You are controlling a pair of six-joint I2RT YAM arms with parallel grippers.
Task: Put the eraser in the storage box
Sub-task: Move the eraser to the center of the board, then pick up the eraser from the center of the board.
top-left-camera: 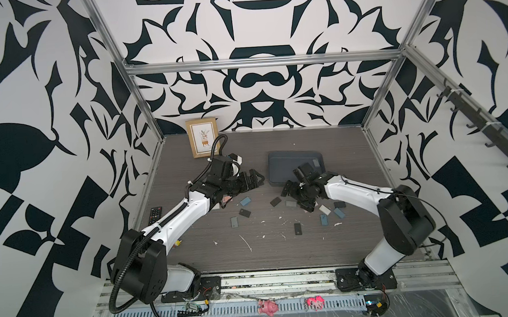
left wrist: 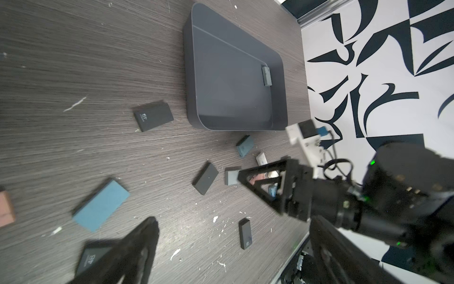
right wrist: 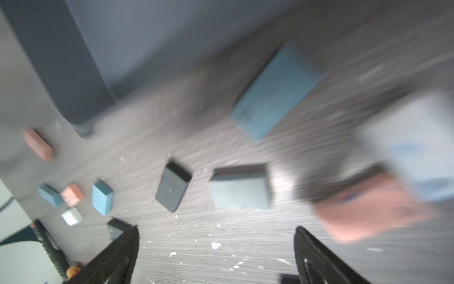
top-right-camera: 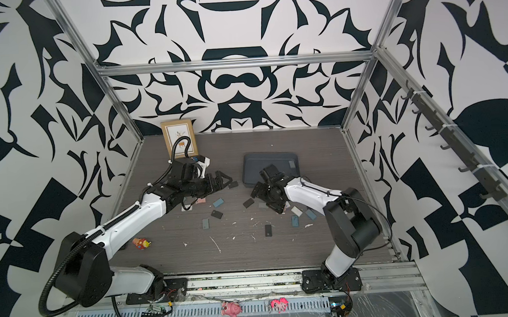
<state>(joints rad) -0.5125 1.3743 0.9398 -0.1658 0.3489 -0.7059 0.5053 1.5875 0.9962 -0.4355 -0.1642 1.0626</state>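
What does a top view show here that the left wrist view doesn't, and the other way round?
Top view only: the picture frame leaning at the back wall and the remote control beside the left arm. Left wrist only: the 4B print on a black eraser, legible up close. Both: the storage box with one grey eraser inside, and more erasers loose on the table.

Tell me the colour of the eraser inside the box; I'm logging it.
The eraser is grey; the left wrist view shows it best.

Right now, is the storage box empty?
No, one small grey eraser lies inside the storage box, close to one wall.
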